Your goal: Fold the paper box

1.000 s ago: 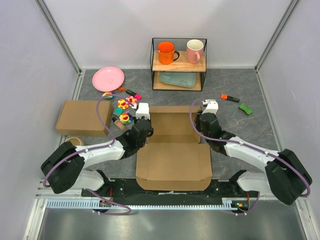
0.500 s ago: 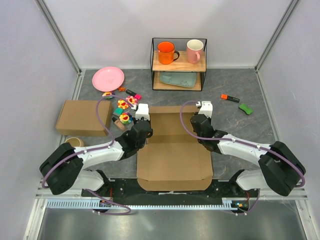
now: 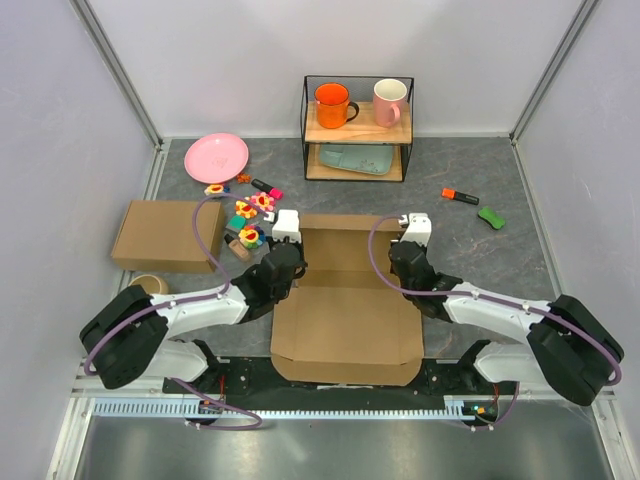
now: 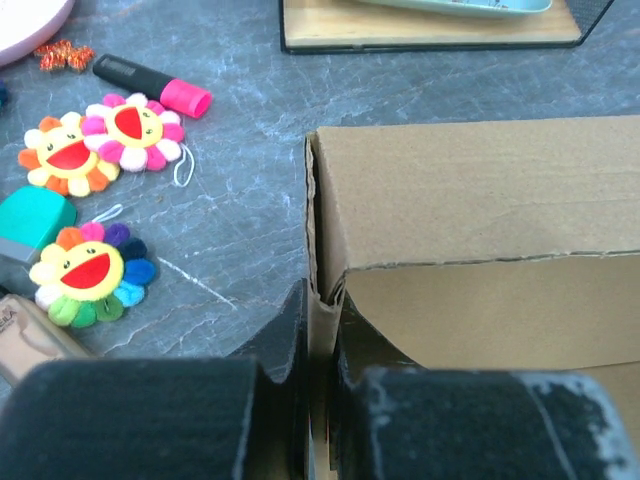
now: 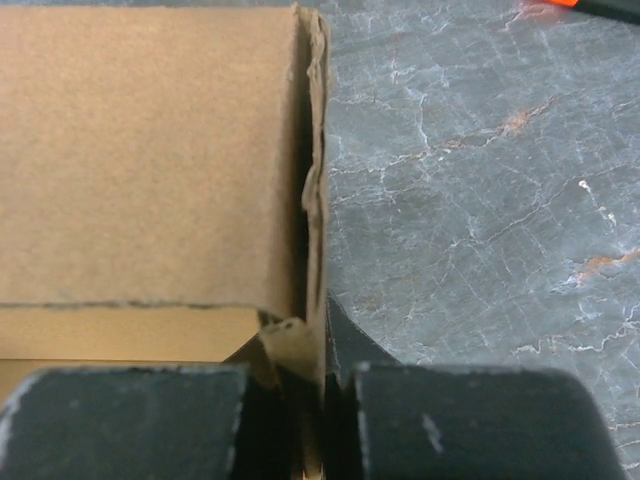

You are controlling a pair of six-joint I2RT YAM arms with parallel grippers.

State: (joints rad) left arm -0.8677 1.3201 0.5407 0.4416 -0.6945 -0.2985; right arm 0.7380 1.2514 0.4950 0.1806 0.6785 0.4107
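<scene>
Brn paper box (image 3: 345,325), pnk plate (image 3: 216,157), org mug (image 3: 331,104).

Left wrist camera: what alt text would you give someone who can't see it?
The left gripper is shut on the thin left side wall of the brown paper box. Beside the box, on the grey table, lie three smiling flower toys and a pink highlighter.

1 paper box (image 3: 345,320), 1 closed box (image 3: 165,235), 2 mugs (image 3: 332,104) (image 3: 389,100), 1 pink plate (image 3: 216,157), 1 shelf (image 3: 358,131)

Pincer (image 5: 318,350) tight on paper box (image 5: 150,150) wall
</scene>
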